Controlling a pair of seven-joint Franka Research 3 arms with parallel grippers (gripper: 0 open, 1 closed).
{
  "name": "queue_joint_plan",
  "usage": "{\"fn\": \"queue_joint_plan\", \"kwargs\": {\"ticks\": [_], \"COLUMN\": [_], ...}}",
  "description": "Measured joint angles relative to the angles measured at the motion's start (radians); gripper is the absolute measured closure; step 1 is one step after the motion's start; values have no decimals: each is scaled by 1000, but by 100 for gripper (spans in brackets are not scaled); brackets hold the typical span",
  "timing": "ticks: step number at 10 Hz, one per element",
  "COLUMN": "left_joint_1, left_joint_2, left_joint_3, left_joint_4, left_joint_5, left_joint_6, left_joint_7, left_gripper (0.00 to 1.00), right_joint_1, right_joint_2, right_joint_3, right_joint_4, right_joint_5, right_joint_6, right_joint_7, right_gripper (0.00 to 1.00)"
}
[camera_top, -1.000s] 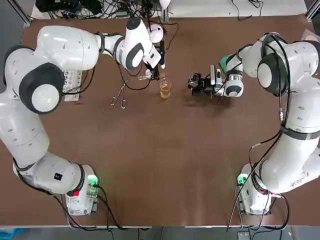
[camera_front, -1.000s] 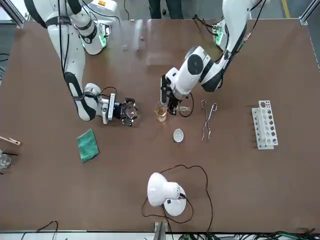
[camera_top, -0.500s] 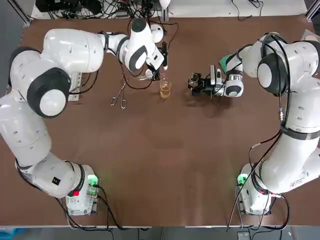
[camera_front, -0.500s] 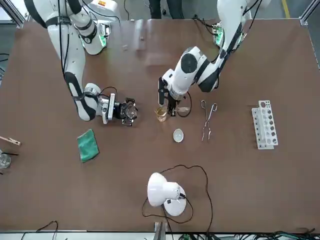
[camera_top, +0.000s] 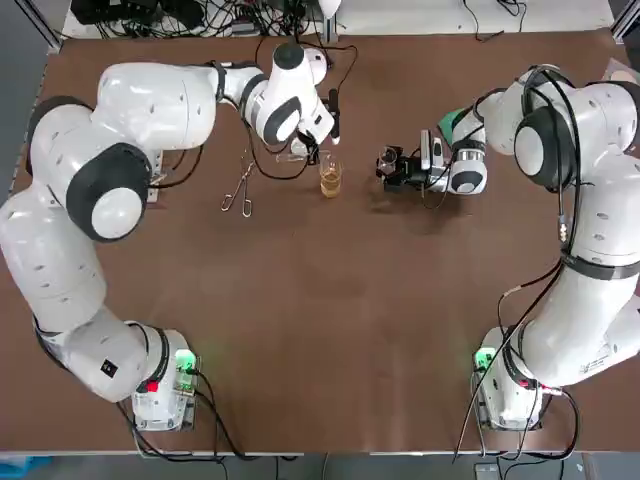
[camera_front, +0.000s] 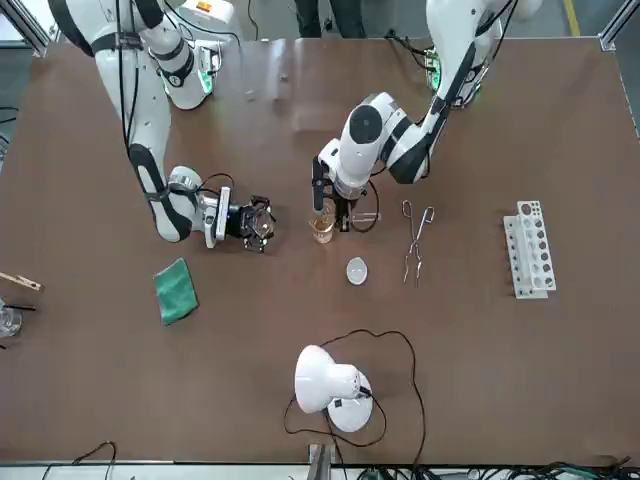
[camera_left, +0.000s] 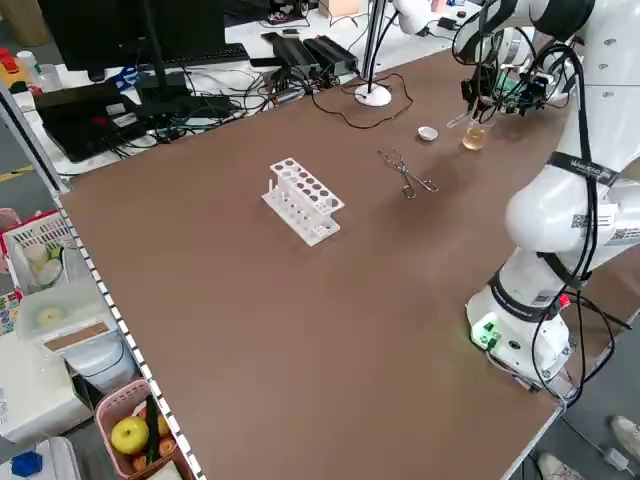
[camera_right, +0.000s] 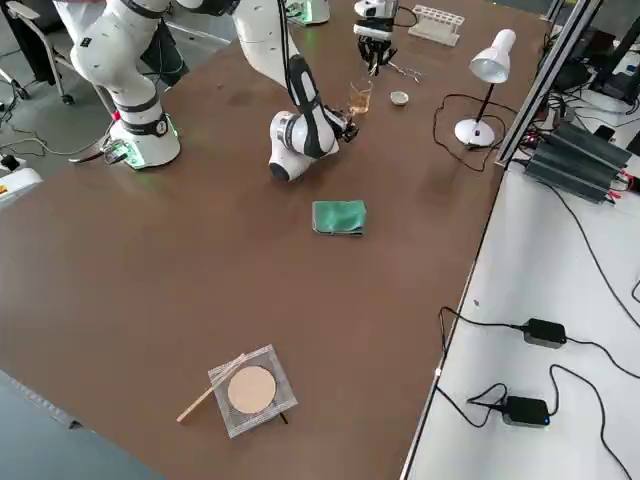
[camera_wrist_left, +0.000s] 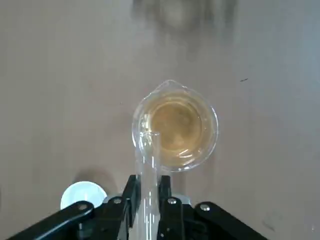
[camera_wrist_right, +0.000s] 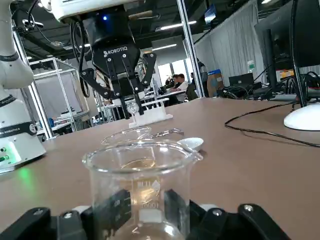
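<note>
Left tool (camera_front: 330, 203) hangs over mid-tabletop, pads closed on a clear glass tube (camera_wrist_left: 148, 167). The tube's free end sits at the rim of the beaker (camera_top: 330, 178), which is part full of amber liquid. I cannot tell whether the glass touches the rim, or whether anything is in the tube.

Right tool (camera_top: 395, 168) lies low on the tabletop at 3 o'clock from the beaker, a little apart. It is clamped around an empty beaker (camera_wrist_right: 139, 185) that stands upright.

My read on the tube: thin-walled, very light, smooth and slippery, and it would crack under a hard pinch or a knock on the rim. Best held across the straight barrel, well back from the open end, with modest force. That is roughly where the pads are now.

The empty beaker is sturdier but still glass. The hold should go on the cylinder wall below the lip, never on the spout.

The amber beaker would slosh if nudged.

Around the beaker:
- A small white dish (camera_front: 356, 269) is just beside it at 11 o'clock.
- Tongs (camera_top: 238, 190) are at 9 o'clock.
- A rack (camera_front: 528, 248) is farther out the same way.
</note>
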Motion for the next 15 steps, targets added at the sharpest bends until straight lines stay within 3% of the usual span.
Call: {"fn": "queue_joint_plan", "kwargs": {"ticks": [8, 12, 15], "left_joint_1": [-141, -176, -260], "left_joint_2": [1, 11, 22], "left_joint_3": [130, 145, 229], "left_joint_4": [37, 62, 87], "left_joint_5": [88, 93, 115], "left_joint_6": [-104, -140, -162], "left_joint_7": [-65, -80, -96], "left_gripper": [79, 79, 79], "right_joint_1": [0, 0, 0], "right_joint_2": [0, 0, 0], "right_joint_3": [0, 0, 0], "right_joint_4": [0, 0, 0], "right_joint_5": [2, 3, 6], "right_joint_6": [0, 0, 0], "right_joint_7": [0, 0, 0], "right_gripper": [61, 61, 61]}}
